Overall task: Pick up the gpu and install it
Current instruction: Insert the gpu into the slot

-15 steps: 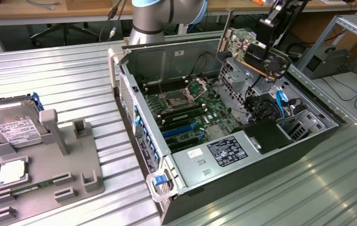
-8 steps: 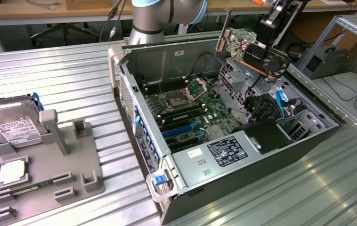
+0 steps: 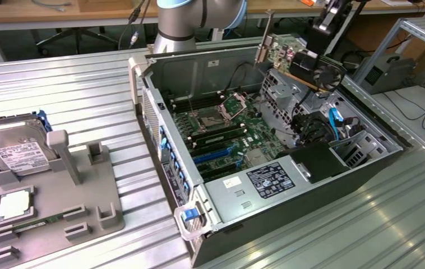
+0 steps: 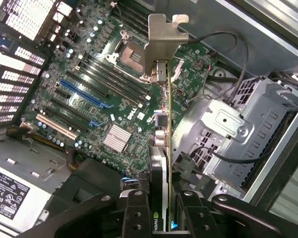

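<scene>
The gpu hangs in the air over the far right part of the open computer case. Its silver bracket points to the exterior view's left and its black fan faces outward. My gripper is shut on the card's upper end. In the wrist view the gpu appears edge-on, bracket farthest from the camera, clamped between my black fingers. The card is well above the motherboard, clear of the blue slot.
A silver drive cage with black cables sits close beside the card. The power supply fills the case's near end. On the exterior view's left, a grey fixture holds a silver hard drive, a processor and a memory stick.
</scene>
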Robot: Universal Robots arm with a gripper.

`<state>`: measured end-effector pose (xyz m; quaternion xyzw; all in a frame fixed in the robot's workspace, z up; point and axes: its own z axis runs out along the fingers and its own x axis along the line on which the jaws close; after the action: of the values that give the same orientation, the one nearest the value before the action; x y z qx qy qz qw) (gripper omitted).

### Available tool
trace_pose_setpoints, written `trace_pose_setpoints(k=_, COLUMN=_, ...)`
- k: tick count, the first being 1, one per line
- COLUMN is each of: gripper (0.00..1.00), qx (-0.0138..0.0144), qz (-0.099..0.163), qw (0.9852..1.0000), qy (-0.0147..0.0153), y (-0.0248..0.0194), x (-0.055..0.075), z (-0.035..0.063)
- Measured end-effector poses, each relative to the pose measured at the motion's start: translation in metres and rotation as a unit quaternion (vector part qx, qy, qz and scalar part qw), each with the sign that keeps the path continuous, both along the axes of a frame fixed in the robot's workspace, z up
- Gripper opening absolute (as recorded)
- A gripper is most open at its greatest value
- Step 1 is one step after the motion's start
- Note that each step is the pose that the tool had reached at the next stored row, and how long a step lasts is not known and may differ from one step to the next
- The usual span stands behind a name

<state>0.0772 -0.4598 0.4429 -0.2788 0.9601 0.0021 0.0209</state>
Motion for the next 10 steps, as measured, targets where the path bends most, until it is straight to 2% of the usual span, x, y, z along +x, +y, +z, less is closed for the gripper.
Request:
trace_pose_setpoints(k=2, gripper=0.27, qx=0.0, qz=0.018, qw=0.9998, qy=0.0, y=0.0, x=0.0, z=-0.0001)
trace_pose_setpoints(k=5, gripper=0.27, qx=0.0, qz=0.048, qw=0.9989, qy=0.0, y=0.0, x=0.0, z=-0.0004)
trace_pose_setpoints(k=8, gripper=0.27, qx=-0.0001, qz=0.075, qw=0.9971, qy=0.0, y=0.0, x=0.0, z=-0.0007)
trace_pose_setpoints(k=10, gripper=0.27, qx=-0.0001, qz=0.097, qw=0.9953, qy=0.0, y=0.0, x=0.0, z=-0.001)
